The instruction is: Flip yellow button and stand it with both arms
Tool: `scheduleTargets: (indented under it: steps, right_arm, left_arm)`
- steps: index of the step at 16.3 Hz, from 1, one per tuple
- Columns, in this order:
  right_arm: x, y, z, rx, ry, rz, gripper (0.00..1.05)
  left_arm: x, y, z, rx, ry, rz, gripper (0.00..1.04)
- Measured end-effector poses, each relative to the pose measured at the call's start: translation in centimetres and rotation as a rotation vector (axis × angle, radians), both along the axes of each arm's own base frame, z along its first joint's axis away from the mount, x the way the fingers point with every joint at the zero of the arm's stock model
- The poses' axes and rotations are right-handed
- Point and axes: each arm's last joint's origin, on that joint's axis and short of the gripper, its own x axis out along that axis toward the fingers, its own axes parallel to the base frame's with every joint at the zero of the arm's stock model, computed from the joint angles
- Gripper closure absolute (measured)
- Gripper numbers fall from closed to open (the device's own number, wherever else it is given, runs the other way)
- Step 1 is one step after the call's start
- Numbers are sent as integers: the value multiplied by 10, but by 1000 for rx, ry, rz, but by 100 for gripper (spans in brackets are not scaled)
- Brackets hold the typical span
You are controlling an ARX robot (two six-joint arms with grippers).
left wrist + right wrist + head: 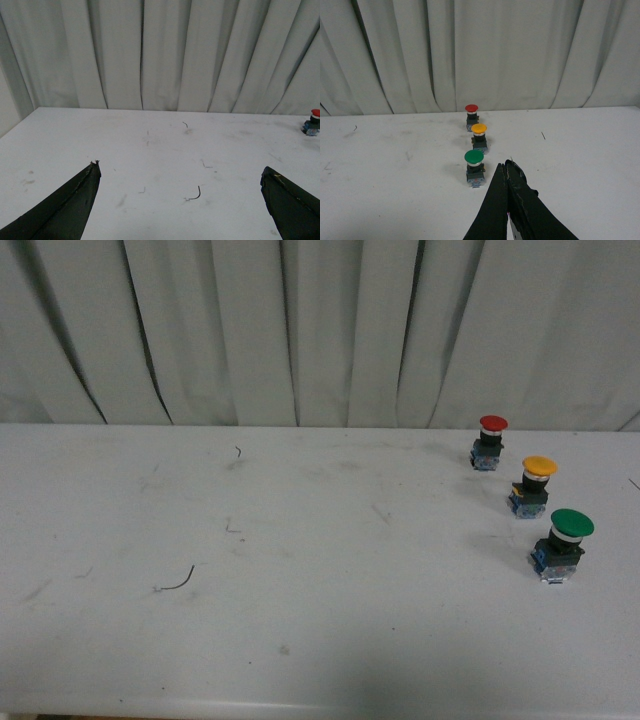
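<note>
Jaws of right gripper point(506, 167) closed, near upright green button point(479, 135)

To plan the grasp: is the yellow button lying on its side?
No, the yellow button stands upright, cap on top, between the red button and the green button.

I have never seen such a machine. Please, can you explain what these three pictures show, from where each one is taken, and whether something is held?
A two-armed robot took these. The front view looks from its body over a white table before a grey curtain. Three push-buttons stand in a row, caps up: the red button, the yellow button, the green button. A bit of black wire lies apart. The other pictures come from wrist cameras. The left pincer is open, the right pincer is shut, near the green button; neither holds anything.
</note>
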Motion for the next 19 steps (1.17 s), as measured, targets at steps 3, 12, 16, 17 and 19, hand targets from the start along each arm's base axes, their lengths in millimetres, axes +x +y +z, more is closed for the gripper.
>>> scheduleTargets:
  steps: [3, 12, 16, 17, 19]
  right_arm:
    - [0, 0, 0, 0, 0, 0, 82]
    - [0, 0, 0, 0, 0, 0, 6]
    - [0, 0, 0, 0, 0, 0, 6]
    - [0, 0, 0, 0, 0, 0, 6]
    - [0, 0, 0, 0, 0, 0, 6]
  left_arm:
    - [0, 0, 0, 0, 0, 0, 7]
    - [0, 0, 0, 0, 0, 0, 7]
    - [0, 0, 0, 0, 0, 0, 7]
    - [0, 0, 0, 0, 0, 0, 7]
    - [0, 0, 0, 0, 0, 0, 7]
